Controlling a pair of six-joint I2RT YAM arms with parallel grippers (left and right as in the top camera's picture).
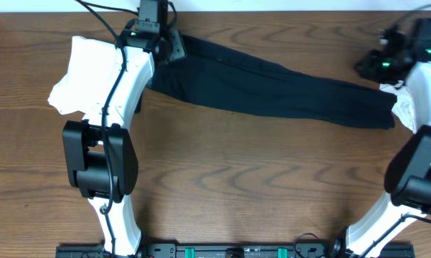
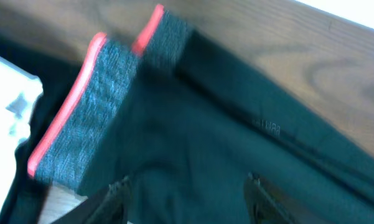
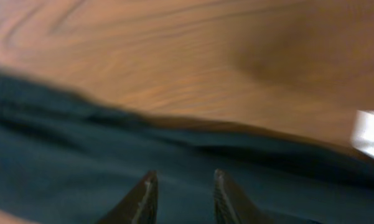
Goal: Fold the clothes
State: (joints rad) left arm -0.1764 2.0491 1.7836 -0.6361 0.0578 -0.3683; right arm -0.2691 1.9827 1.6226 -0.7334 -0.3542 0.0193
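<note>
Stretching across the table [image 1: 237, 179], black pants [image 1: 272, 89] lie flat, waistband [image 2: 81, 118] under the left gripper [image 2: 187, 182] — its jaws wide apart, empty. The right gripper [image 3: 183, 180], jaws narrowly parted, hangs over the leg ends, gripping nothing.

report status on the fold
Left tool open over the waistband. Right tool at pants leg end, grip unclear. Pants stretched out flat. White garment by waistband end.

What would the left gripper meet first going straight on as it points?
The left gripper would likely meet the black pants first; the grey waistband sits off to the side. Depth unclear.
</note>
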